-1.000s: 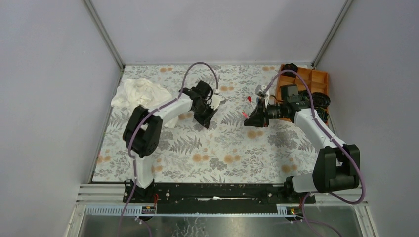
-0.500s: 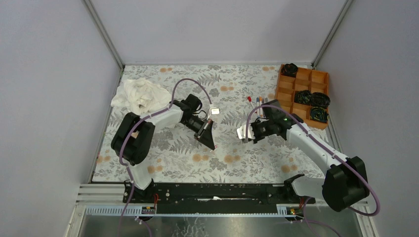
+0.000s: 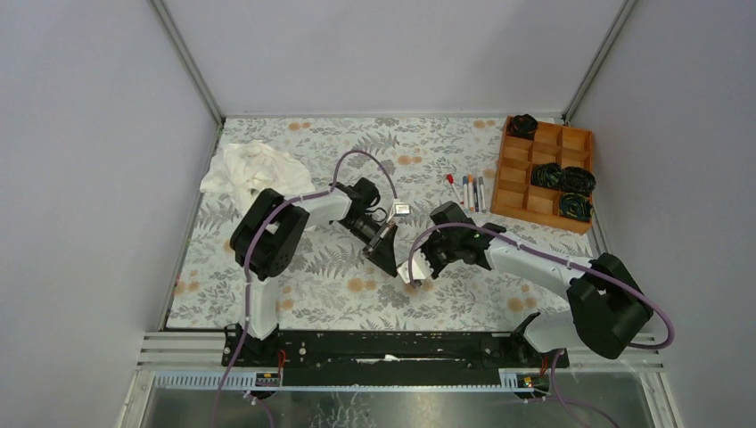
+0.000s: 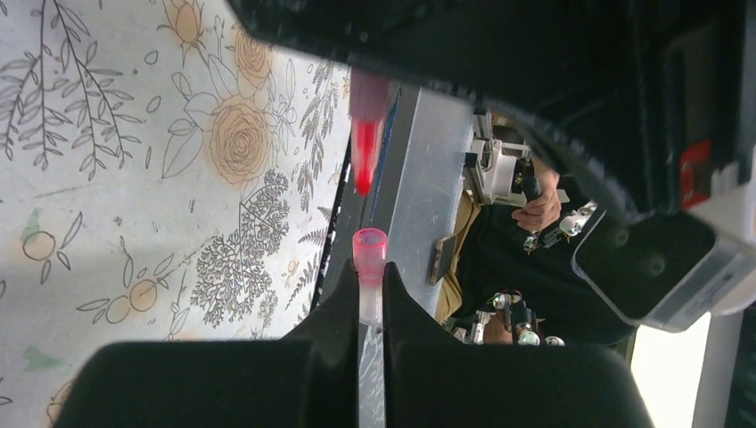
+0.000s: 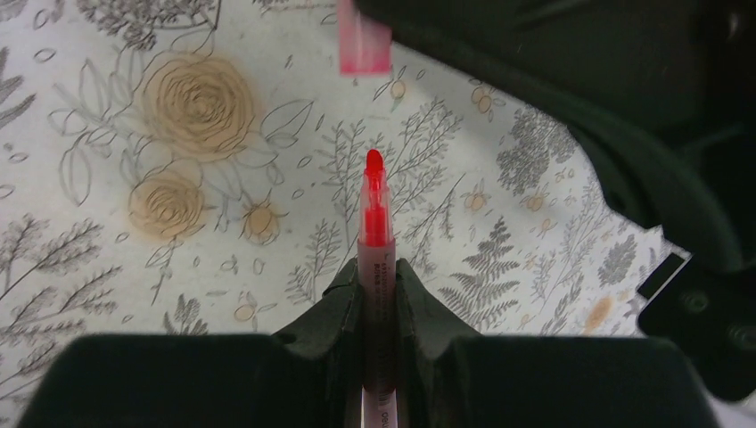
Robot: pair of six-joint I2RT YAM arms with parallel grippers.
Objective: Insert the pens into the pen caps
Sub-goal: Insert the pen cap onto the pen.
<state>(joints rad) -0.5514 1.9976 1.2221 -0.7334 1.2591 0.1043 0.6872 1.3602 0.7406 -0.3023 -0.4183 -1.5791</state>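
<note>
Left arm (image 3: 308,207) angled right, left gripper (image 4: 370,283) clamped on red cap (image 4: 369,244); right arm (image 3: 526,259) angled left, right gripper (image 5: 375,272) clamped on red pen (image 5: 374,227); tip faces cap, apart, above table (image 3: 428,160) centre

Glossy plastic pen (image 5: 375,234) and pen cap (image 4: 369,247) (matt printed tablecloth (image 5: 116,294)).

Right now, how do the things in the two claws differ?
The left claw holds a pen cap; the right claw holds a pen. The cap ends in an open pink mouth, the pen in a pointed red tip. The cap looks paler, the pen brighter red. Both are pinched end-on, facing each other with a gap between.
</note>
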